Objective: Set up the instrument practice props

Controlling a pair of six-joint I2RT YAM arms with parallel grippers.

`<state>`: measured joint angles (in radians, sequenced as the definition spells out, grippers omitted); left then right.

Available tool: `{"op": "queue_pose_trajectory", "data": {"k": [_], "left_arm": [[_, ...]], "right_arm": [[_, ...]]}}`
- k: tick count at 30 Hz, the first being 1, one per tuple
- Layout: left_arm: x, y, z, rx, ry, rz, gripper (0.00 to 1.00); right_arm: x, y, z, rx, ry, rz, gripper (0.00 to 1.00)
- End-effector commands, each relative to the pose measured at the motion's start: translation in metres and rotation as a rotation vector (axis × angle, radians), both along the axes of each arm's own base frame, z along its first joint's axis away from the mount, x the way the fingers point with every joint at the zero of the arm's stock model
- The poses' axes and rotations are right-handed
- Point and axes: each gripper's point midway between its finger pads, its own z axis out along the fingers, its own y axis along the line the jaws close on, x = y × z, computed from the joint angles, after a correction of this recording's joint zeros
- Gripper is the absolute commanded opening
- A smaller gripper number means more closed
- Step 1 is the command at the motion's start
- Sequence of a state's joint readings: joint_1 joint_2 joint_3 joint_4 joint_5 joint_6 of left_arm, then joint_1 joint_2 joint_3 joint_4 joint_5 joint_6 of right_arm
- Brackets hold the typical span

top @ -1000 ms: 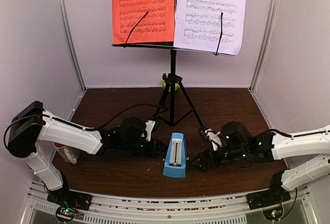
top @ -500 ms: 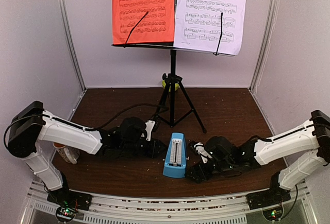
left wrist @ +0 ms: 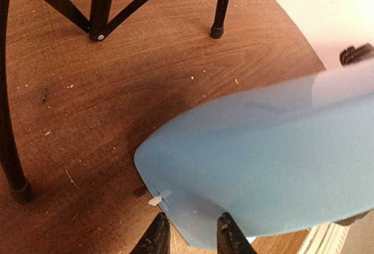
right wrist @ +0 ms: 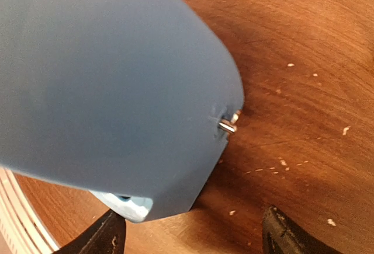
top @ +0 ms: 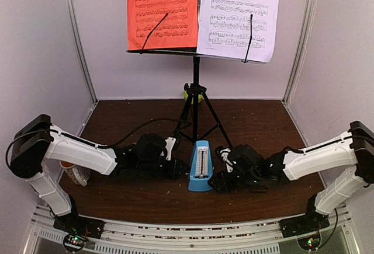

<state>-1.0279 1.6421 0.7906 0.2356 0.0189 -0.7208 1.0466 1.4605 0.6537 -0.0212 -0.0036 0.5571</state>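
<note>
The small blue pyramid-shaped metronome with its clear cover (top: 200, 169) stands on the dark brown wooden table (top: 263, 125), near the middle, just in front of the tripod feet of the black perforated-metal music stand (top: 196, 90), whose desk already carries the red printed music sheet (top: 160, 9) and the white printed music sheet (top: 238, 14) side by side. The left gripper (left wrist: 193, 237) lies low on the metronome's left side, and its narrowly set fingers (left wrist: 156, 236) are just beside the lower edge of the blue body. The right gripper (right wrist: 196, 233) lies on the right side with its fingers (right wrist: 283, 230) spread wide around the near corner, clear table showing between the right finger and the body. The step in hand looks like settling the metronome upright and facing forward. To do it well, the right fingers should close low and evenly on the flat flanks, clear of the small metal stud (right wrist: 228, 125) on the side. The left fingers should steady the base and not twist it, since a tall narrow body tips easily. Whether the base lies fully flat cannot be told.
</note>
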Motion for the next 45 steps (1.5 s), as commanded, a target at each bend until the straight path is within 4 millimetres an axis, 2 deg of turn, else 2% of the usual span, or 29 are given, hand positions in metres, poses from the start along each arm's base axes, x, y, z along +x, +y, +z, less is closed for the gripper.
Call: {"op": "queue_pose_trajectory", "data": {"k": [1,4,7,12,15,23,30,37,40,45], "left_arm": [[0.008,-0.007,0.009,-0.039,-0.014,0.008,0.3],[0.008,-0.009,0.008,-0.04,-0.01,0.001,0.3],[0.008,-0.01,0.008,-0.037,-0.013,-0.005,0.3],[0.01,-0.014,0.011,-0.04,-0.023,-0.014,0.3],[0.01,-0.017,0.012,-0.038,-0.025,-0.022,0.3],[0.013,-0.022,0.015,-0.044,-0.032,-0.026,0.3],[0.013,-0.02,0.015,-0.042,-0.032,-0.02,0.3],[0.013,-0.019,0.014,-0.034,-0.033,-0.019,0.3],[0.013,-0.019,0.014,-0.033,-0.035,-0.02,0.3],[0.013,-0.019,0.014,-0.033,-0.036,-0.023,0.3]], "right_arm": [[0.013,-0.005,0.019,0.019,-0.058,-0.019,0.83],[0.004,0.008,0.044,0.115,-0.078,0.053,0.93],[0.002,0.011,0.071,0.182,-0.136,0.074,0.99],[0.009,0.017,0.113,0.246,-0.23,0.08,0.98],[0.014,0.022,0.128,0.263,-0.262,0.083,0.92],[0.026,0.024,0.128,0.233,-0.267,0.042,0.83],[0.036,0.017,0.125,0.206,-0.281,0.002,0.63],[0.036,0.015,0.124,0.201,-0.283,0.008,0.46],[0.034,0.014,0.121,0.203,-0.274,0.017,0.47],[0.027,0.021,0.121,0.222,-0.268,0.071,0.62]]}}
